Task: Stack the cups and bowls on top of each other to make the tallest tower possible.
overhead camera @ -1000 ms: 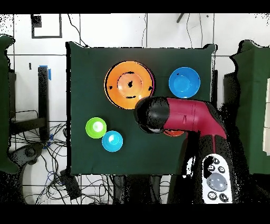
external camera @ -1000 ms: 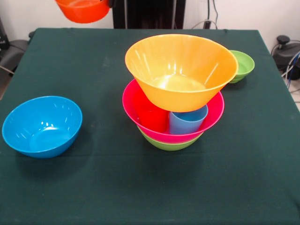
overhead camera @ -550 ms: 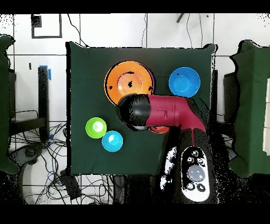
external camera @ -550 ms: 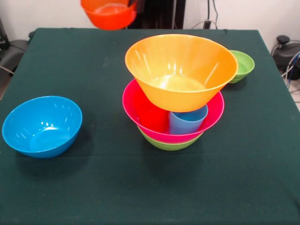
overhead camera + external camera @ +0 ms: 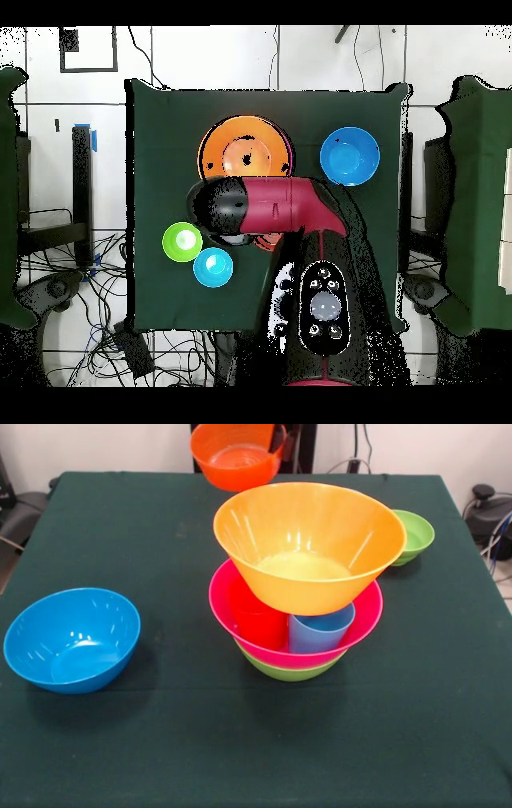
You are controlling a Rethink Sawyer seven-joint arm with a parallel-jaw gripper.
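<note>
Small orange bowl point(image 5: 236, 454) hung in the air at 12 o'clock in the front view, above the green table point(image 5: 160, 744), just behind and to 11 o'clock of the tower point(image 5: 300, 584). A dark part at its right rim looked like the gripper point(image 5: 282, 438) grasping the bowl, though the fingers were barely visible. Tower sat mid-table: medium green bowl point(image 5: 290, 670) at bottom, pink bowl point(image 5: 364, 620) in it holding the red cup point(image 5: 258, 624) and light blue cup point(image 5: 320, 630) side by side, big yellow-orange bowl point(image 5: 308, 544) resting on the cups. Medium blue bowl point(image 5: 72, 638) stood alone at 9 o'clock, well apart. Small green bowl point(image 5: 416, 534) at 2 o'clock, just behind the tower. Overhead, the red arm point(image 5: 275, 205) covered the tower's near edge; small blue bowl point(image 5: 213, 267) sat beside the small green one.
</note>
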